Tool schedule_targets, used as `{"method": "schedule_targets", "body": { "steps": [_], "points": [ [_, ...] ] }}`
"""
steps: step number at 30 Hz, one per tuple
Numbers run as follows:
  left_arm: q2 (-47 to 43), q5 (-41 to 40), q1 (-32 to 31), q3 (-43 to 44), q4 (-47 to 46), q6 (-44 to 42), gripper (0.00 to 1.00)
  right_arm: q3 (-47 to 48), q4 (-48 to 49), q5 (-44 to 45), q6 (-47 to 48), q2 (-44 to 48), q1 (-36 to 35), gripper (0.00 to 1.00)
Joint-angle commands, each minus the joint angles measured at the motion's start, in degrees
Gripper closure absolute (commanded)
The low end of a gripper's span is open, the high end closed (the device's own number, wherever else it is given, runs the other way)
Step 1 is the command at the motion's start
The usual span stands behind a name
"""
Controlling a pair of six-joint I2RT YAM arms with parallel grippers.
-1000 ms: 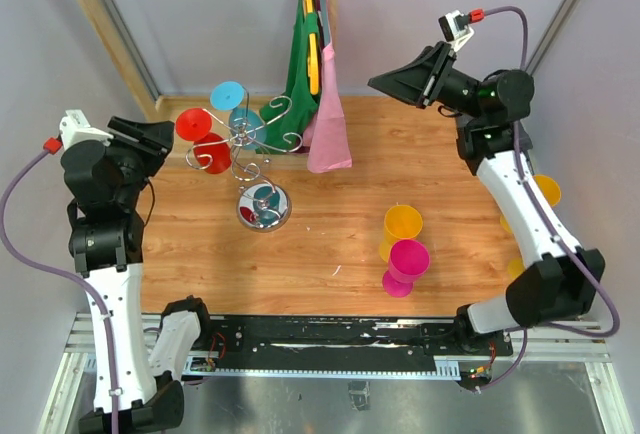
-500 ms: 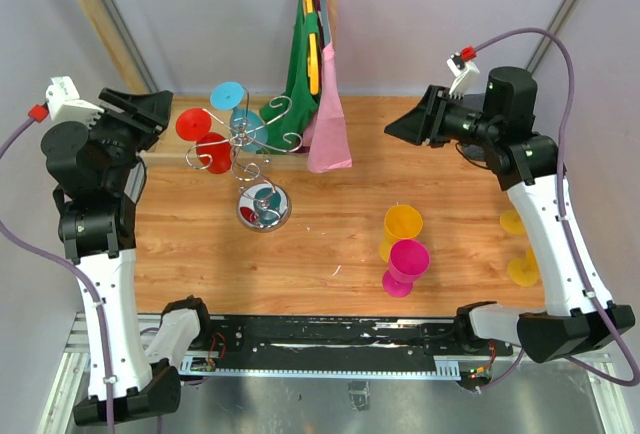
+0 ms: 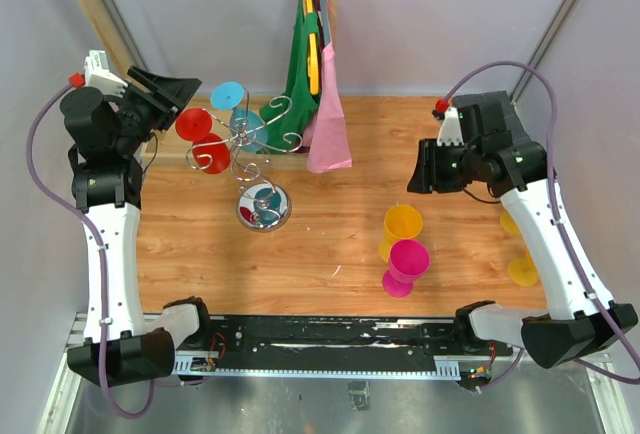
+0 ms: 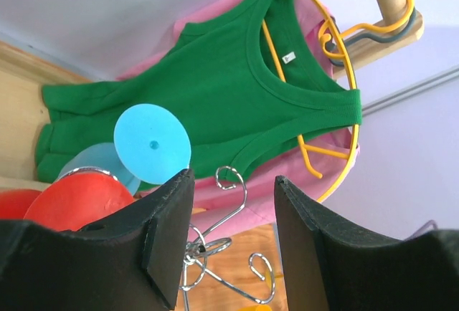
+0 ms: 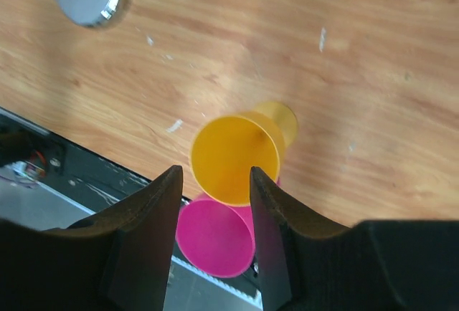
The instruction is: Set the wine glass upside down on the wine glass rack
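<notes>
The chrome wine glass rack [image 3: 250, 142] stands at the back left on its round mirror base [image 3: 264, 206]. Red [image 3: 193, 124] and blue [image 3: 229, 96] wine glasses hang upside down on it. A yellow wine glass [image 3: 402, 224] and a pink wine glass [image 3: 408, 259] stand upright on the table at the front right. My left gripper [image 3: 187, 87] is open and empty, just left of the rack's top; its view shows a blue glass foot [image 4: 152, 144] and the rack's hooks [image 4: 237, 182]. My right gripper [image 3: 421, 167] is open and empty above the yellow glass [image 5: 235, 159], with the pink glass [image 5: 215, 236] below.
A wooden clothes rail frame [image 3: 105, 24] stands at the back with a green top [image 3: 298, 74] and a pink garment [image 3: 328, 129] on hangers, close behind the rack. More yellow glasses [image 3: 522, 270] stand at the right edge under my right arm.
My left gripper has risen and swung right, up to the rack's top. My right gripper has swung down and towards the front, over the yellow glass. Both stay open.
</notes>
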State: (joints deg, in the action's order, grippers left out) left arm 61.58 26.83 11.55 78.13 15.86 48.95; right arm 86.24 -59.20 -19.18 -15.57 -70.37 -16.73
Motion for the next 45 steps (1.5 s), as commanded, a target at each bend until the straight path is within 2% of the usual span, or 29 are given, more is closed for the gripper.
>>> {"method": "schedule_targets", "body": {
  "steps": [1,8,13,28,36,42,45],
  "points": [
    [0.48,2.92,0.23,3.92,-2.74,-0.05,0.47,-3.68,-7.29,9.13,2.68,0.94,-3.51,0.56],
    [0.48,3.00,0.24,3.62,-3.78,1.00,0.46,-10.94,-8.79,13.86,2.13,2.23,-7.60,0.56],
    [0.06,3.21,0.23,2.64,-4.13,1.09,0.46,-13.79,-7.63,14.85,1.95,2.46,-7.83,0.56],
    [-1.20,2.44,0.24,2.17,-3.16,0.30,0.45,-14.78,-1.12,13.40,1.68,-3.51,-7.87,0.54],
    [-1.14,2.31,0.23,2.17,-3.00,-0.06,0.44,-16.81,0.54,14.09,1.79,-5.29,-7.89,0.73],
    [-0.77,2.53,0.23,2.36,-3.28,0.08,0.44,-16.28,0.58,16.05,1.40,-5.27,-7.85,0.98],
    [-0.38,2.98,0.25,2.47,-3.61,0.43,0.44,-14.59,0.15,18.11,0.53,-4.38,-7.86,0.99]
  ]
}}
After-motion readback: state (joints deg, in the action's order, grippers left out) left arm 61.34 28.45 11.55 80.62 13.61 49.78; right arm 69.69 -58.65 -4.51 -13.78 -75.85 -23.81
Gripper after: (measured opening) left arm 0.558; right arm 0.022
